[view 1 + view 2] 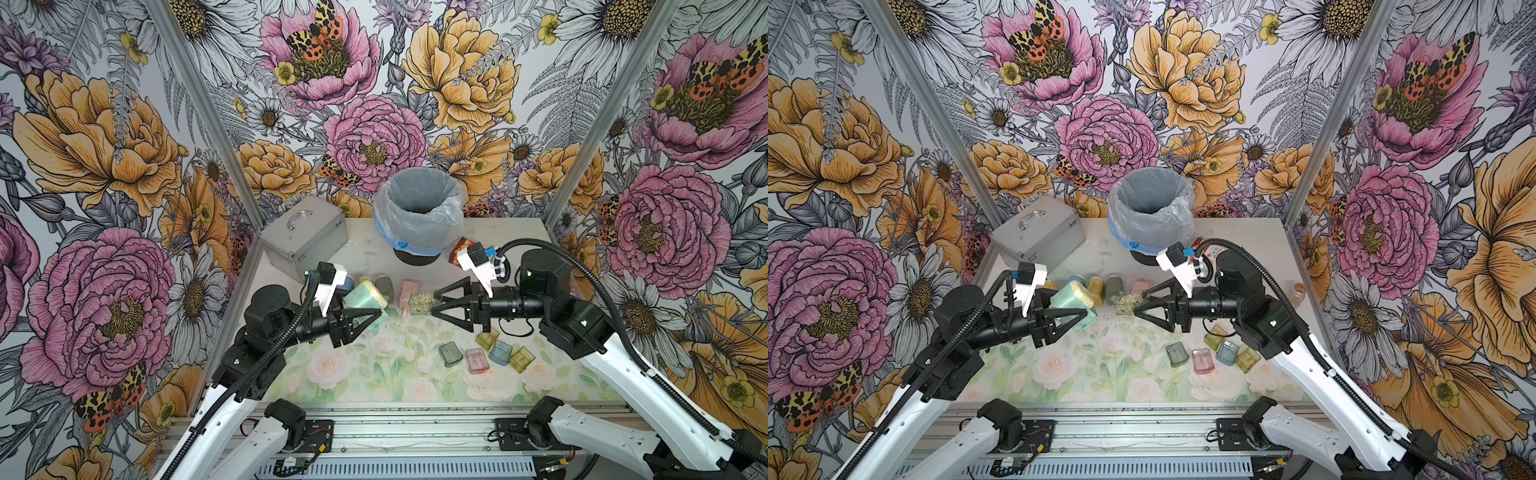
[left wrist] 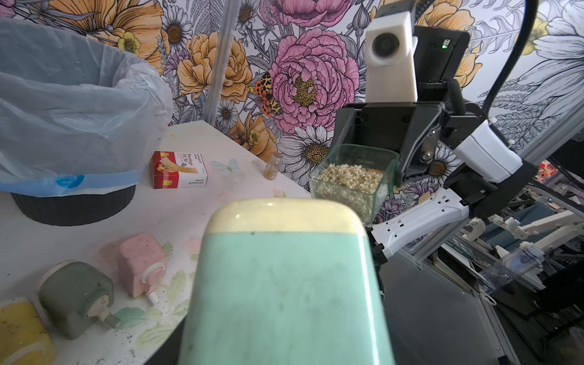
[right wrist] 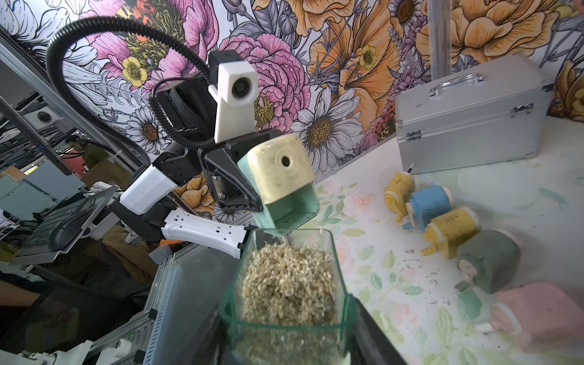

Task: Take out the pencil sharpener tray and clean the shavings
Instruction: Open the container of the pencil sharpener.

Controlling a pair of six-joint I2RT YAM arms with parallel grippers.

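A lined bin (image 1: pixel 417 216) stood at the back of the surface (image 1: pixel 365 257). In front of it, the left end effector (image 1: pixel 377 313) was clamped on a teal pencil sharpener (image 1: pixel 365 296), its hole face toward the right arm. The right end effector (image 1: pixel 433 302) gripped one end of the clear tray (image 2: pixel 363 155), held aloft just clear of the sharpener, open side up, long axis pointing at the sharpener. The heaped shavings (image 3: pixel 286 281) could spill short of the bin if the tray tipped or jolted.
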